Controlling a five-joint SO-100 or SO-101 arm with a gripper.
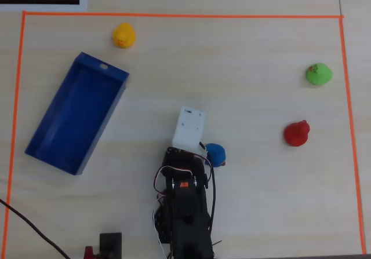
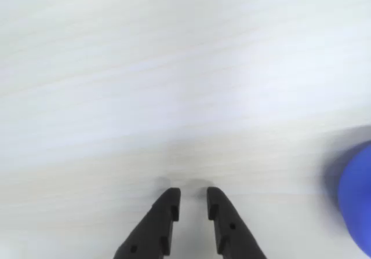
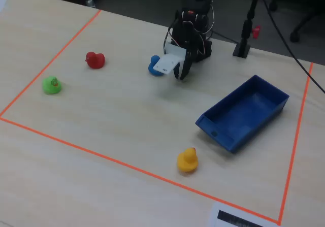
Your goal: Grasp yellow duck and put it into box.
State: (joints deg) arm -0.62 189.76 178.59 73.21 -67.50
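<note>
The yellow duck [image 1: 123, 35] stands alone near the top edge of the taped area in the overhead view, just above the box's short rim; in the fixed view it [image 3: 187, 160] is at the front. The dark-blue box [image 1: 72, 117] lies slanted at the left, open-topped and empty; in the fixed view it [image 3: 244, 110] is at the right. My gripper [image 2: 193, 192] hangs just above bare table, far from the duck, its black jaws a narrow gap apart with nothing between them. It also shows in the fixed view [image 3: 181, 74]. From overhead the white wrist camera block [image 1: 189, 128] hides it.
A blue duck [image 1: 215, 153] sits right beside the arm, at the right edge of the wrist view [image 2: 356, 201]. A red duck [image 1: 297, 133] and a green duck [image 1: 318, 73] stand at the right. Orange tape [image 1: 174, 15] frames the work area.
</note>
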